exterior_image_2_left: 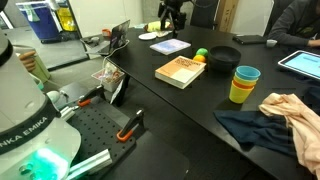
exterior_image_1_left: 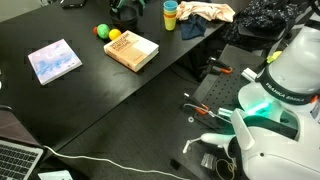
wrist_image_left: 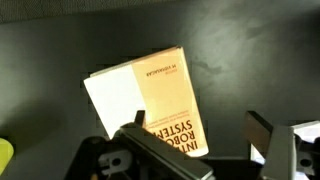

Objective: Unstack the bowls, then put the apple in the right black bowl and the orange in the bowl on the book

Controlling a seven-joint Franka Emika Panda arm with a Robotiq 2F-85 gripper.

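Exterior view, from across the dark counter (exterior_image_1_left: 70, 105): tan book (exterior_image_1_left: 131, 50) flat near the far edge, cover up. Apple (exterior_image_1_left: 101, 30) and orange (exterior_image_1_left: 113, 34) side by side just beyond the book's corner, touching or nearly so, both on bare counter. Thin blue-and-pink book (exterior_image_1_left: 55, 60) well apart from the tan one. Stacked cups (exterior_image_1_left: 170, 14) and a crumpled cloth (exterior_image_1_left: 207, 12) at the far edge. White robot arm (exterior_image_1_left: 290, 75) at the frame's side, laptop (exterior_image_1_left: 15, 160) in the lower corner. Bowls showing as a dark round form just behind the apple and orange here.

Exterior view from beside the robot base (exterior_image_2_left: 28, 125): tan book (exterior_image_2_left: 181, 70) near the counter's (exterior_image_2_left: 195, 108) edge. Apple (exterior_image_2_left: 201, 53) and orange (exterior_image_2_left: 199, 60) just beside its far corner, between the book and the black bowls (exterior_image_2_left: 224, 56). Bowls reading as one dark round form on the counter; stacked or single cannot be told. Nothing in them visible, nothing on the book. Stacked cups (exterior_image_2_left: 243, 84) near the bowls, cloth (exterior_image_2_left: 295, 115) past those, tablet (exterior_image_2_left: 301, 62) further back, thin book (exterior_image_2_left: 170, 46) behind the tan one.

Wrist view: looking straight down on the tan book (wrist_image_left: 150, 90), cover and pale page edge visible, title upside down. Fingers (wrist_image_left: 260, 135) spread wide, released, gripping nothing, the book well below them. Yellow-green sliver at the frame's edge (wrist_image_left: 4, 155), too cut off to name.
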